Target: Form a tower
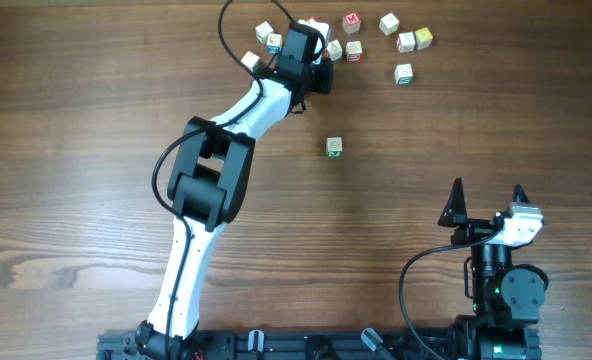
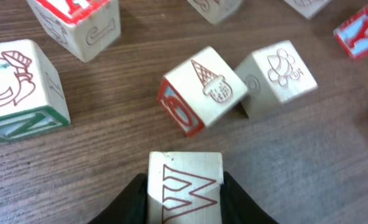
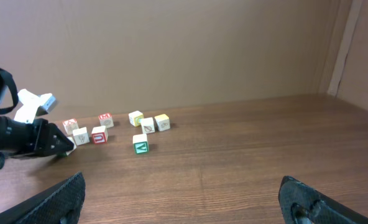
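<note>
Tower is what we are after, and none stands anywhere we can see: every cube lies singly on the table. Nearest, in the left wrist view, the left gripper is closed on the W cube, a black finger pressed to each side; we cannot tell whether the cube has left the wood. Just beyond the W cube sits the cone cube, turned at an angle, with the bubble cube touching its corner. Off to one side of the W cube is the green-edged cube. Well apart from the W cube, towards the arms' bases, the lone green cube stands by itself, and we judge it the likely foot of the tower. Farthest from the W cube, the right gripper hangs spread wide with nothing in it. What worries us: the cone cube is close enough that a forward drift on the lift could knock it. The W cube seems held only at the fingertips, so it may twist or slip, and set down off-centre on the lone green cube it would slide off or push that cube aside
</note>
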Available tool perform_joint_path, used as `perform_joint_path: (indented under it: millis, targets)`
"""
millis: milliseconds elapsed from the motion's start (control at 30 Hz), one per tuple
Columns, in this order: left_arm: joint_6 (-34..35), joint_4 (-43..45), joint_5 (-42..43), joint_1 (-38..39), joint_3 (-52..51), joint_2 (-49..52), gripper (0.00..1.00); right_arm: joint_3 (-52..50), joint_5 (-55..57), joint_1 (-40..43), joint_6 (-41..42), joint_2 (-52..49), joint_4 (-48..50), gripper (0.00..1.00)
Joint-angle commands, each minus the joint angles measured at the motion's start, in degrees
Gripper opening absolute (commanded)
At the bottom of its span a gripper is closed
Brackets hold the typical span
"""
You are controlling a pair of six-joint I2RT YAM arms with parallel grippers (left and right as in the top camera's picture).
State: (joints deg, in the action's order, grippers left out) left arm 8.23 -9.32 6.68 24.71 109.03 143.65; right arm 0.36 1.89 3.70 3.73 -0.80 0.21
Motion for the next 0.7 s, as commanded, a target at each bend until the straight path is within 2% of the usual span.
perform_joint_path:
  millis: [0,67,200,300,333,400,467,533,667]
  targets:
    - [-5.05,-7.02,-0.28,-0.09,-0.42,-4.98,0.28,-0.07,-0.7,0.35,-0.7,0.26,0.22,1.0]
    - [-5.01,-13.55,-2.23,0.0,-0.42,-12.74,0.24,-0.07,-0.7,0.35,-0.7,0.26,0.22,1.0]
    - [-2.62,-24.72,-2.32,2.4,-0.42,-23.78,0.24,-0.07,-0.7,0.33,-0.68,0.26,0.22,1.0]
    - [6.99,-31.76,-6.99,5.27,-0.42,-27.47,0.21,-0.07,-0.7,0.35,-0.7,0.26,0.22,1.0]
    - [13.94,-35.41,-10.69,6.91,-0.42,-27.63,0.21,-0.07,-0.7,0.33,-0.7,0.26,0.22,1.0]
    - [23.12,-40.72,-11.3,9.35,-0.68,-27.3,0.2,-0.07,-0.7,0.33,-0.7,0.26,0.22,0.99]
    - [27.15,-41.35,-12.74,11.74,-2.25,-26.91,0.19,-0.07,-0.7,0.35,-0.68,0.26,0.22,1.0]
    - [31.45,-41.27,-18.8,14.1,-4.81,-26.32,0.2,-0.07,-0.7,0.35,-0.7,0.26,0.22,1.0]
    - [34.71,-39.08,-19.67,16.24,-10.78,-26.32,0.21,-0.07,-0.7,0.33,-0.68,0.26,0.22,1.0]
